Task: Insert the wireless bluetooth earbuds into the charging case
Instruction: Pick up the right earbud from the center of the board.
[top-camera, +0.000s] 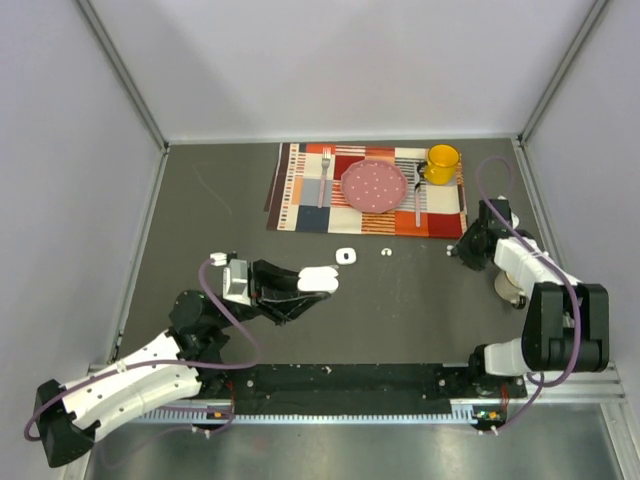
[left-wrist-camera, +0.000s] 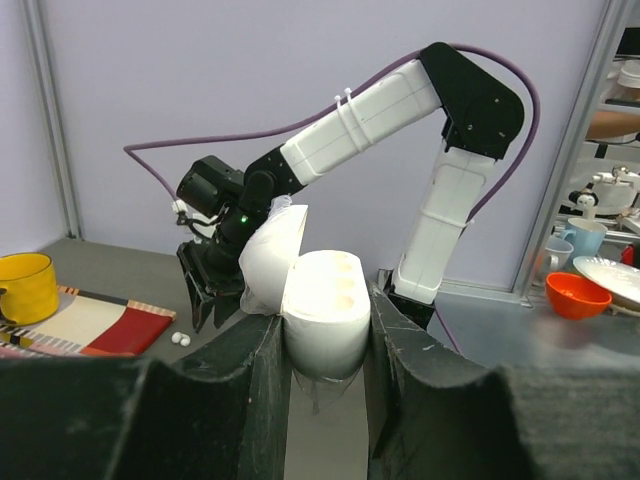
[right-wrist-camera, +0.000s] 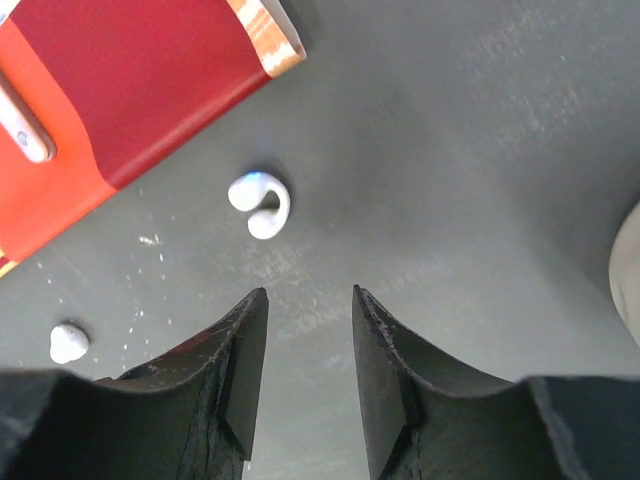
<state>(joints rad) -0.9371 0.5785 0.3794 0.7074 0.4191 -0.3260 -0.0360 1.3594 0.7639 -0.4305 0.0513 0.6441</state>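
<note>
Left gripper (left-wrist-camera: 326, 338) | clamps charging case (left-wrist-camera: 320, 290) | case underside hidden

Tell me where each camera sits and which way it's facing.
Top external: above and behind the bases, looking down on the table, left arm and right arm.
Left wrist: faces across the table at the right arm; left end effector clamps the open charging case.
Right wrist: faces down at an earbud; right end effector open.
Shared: both wrist views show that earbud.
</note>
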